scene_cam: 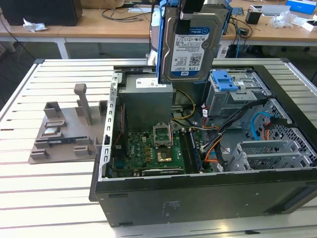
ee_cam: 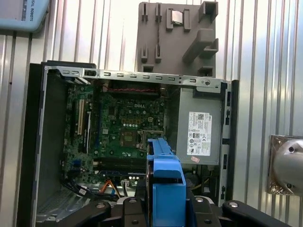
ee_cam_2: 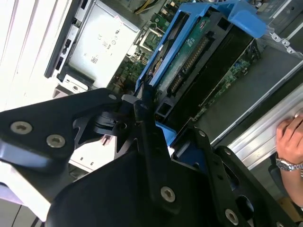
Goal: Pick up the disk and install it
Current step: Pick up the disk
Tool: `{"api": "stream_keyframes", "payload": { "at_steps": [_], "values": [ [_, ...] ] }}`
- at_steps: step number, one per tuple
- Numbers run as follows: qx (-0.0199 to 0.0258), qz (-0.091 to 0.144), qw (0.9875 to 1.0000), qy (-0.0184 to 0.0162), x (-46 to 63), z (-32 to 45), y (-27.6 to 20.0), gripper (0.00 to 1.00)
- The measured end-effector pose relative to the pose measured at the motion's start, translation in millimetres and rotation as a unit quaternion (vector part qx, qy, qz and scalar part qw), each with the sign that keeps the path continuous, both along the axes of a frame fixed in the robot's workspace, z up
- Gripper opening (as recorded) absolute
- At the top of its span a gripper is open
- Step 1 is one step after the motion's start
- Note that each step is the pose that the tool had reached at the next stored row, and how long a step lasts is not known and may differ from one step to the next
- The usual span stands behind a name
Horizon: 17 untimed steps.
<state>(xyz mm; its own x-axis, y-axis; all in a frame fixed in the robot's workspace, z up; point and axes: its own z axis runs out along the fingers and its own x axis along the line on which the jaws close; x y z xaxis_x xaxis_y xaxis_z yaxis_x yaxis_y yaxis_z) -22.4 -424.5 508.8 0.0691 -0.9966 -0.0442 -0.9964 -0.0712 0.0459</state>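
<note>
Black fingers (ee_cam_2: 147, 137) of the gripper (ee_cam_2: 163, 127) are clamped on the flat faces of the disk (scene_cam: 190, 44), which is held upright above the open computer case (scene_cam: 198, 193). Below the fingers the grey drive cage (scene_cam: 237, 96) is found, with loose cables (scene_cam: 233, 121) beside it. A rail could be jammed on the cage rim by a tilted descent, or cables snagged; a person's hand (ee_cam_2: 292, 135) near the case wall could be struck.
</note>
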Motion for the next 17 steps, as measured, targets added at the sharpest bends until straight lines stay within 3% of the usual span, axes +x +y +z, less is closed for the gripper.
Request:
{"api": "stream_keyframes", "payload": {
  "at_steps": [6, 12, 17],
  "values": [
    [0.0000, -0.003, 1.0000, 0.0001, 12.2, -3.0, -9.0, 0.37],
    [-0.0006, -0.025, 0.9997, 0.0001, 17.0, -4.6, -10.2, 0.37],
    [-0.0009, -0.029, 0.9996, 0.0001, 19.7, -6.4, -20.5, 0.37]
  ]
}}
